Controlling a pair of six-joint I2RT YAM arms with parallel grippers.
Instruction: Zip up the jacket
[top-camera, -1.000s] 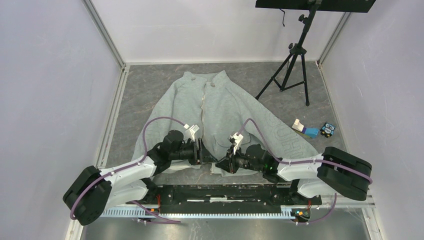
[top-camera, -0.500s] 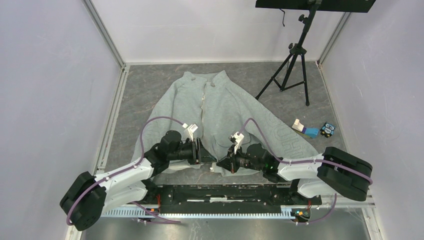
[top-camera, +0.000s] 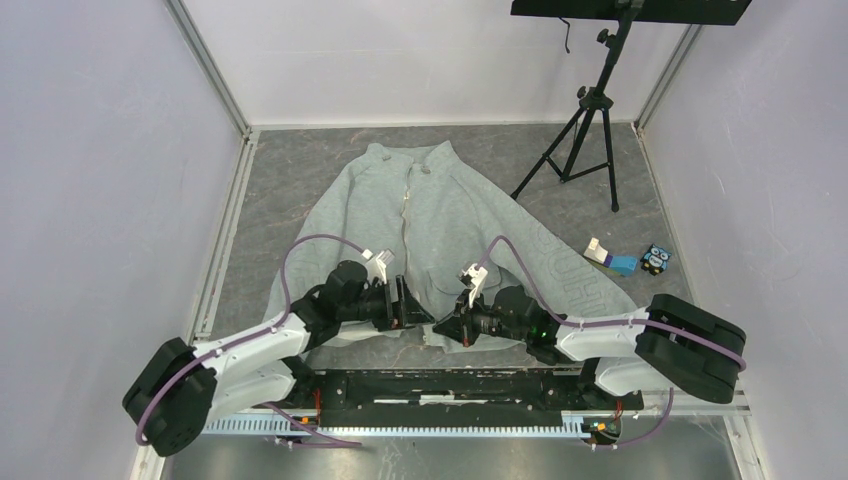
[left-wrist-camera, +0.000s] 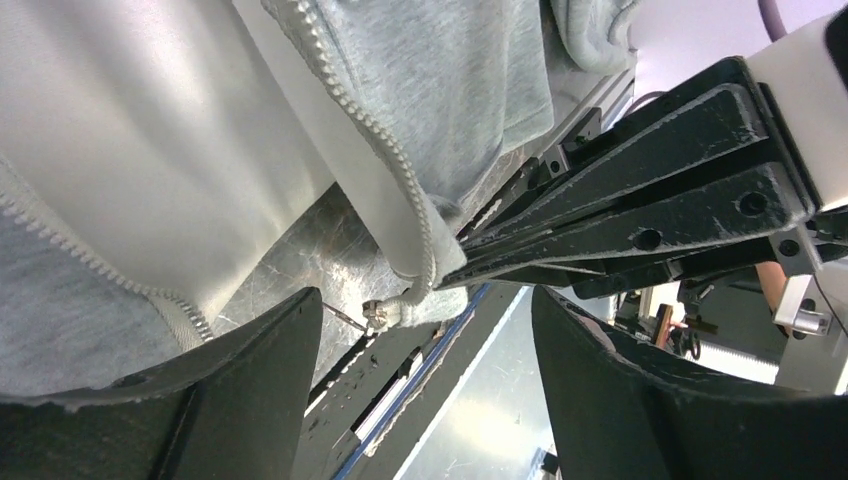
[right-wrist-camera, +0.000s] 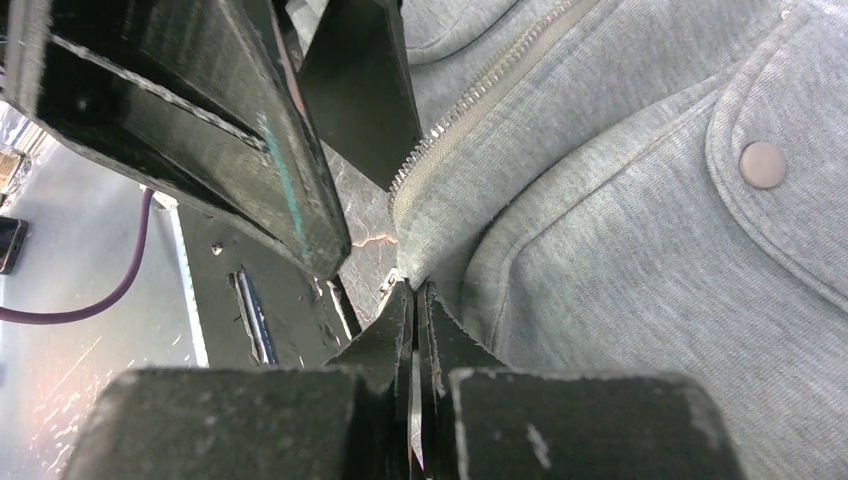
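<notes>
The light grey fleece jacket (top-camera: 440, 215) lies flat on the table, collar at the far end and hem toward me. Its two zipper halves are apart at the bottom. My right gripper (top-camera: 446, 325) is shut on the hem by the lower end of the right-hand zipper tape (right-wrist-camera: 415, 283). My left gripper (top-camera: 408, 312) is open just to its left. In the left wrist view the metal end pin of the zipper (left-wrist-camera: 374, 315) hangs between the left gripper's spread fingers (left-wrist-camera: 425, 300), touching neither. The ring pull is not visible.
A black tripod (top-camera: 585, 120) stands at the far right. A small blue and white box (top-camera: 610, 260) and a small black toy (top-camera: 655, 260) lie right of the jacket. A snap button (right-wrist-camera: 762, 165) closes the jacket's pocket. The black base rail (top-camera: 450, 385) runs along the near edge.
My left gripper has shifted slightly right and nearer, closer to the right gripper at the hem. The right gripper has stayed shut on the hem, barely moving.
</notes>
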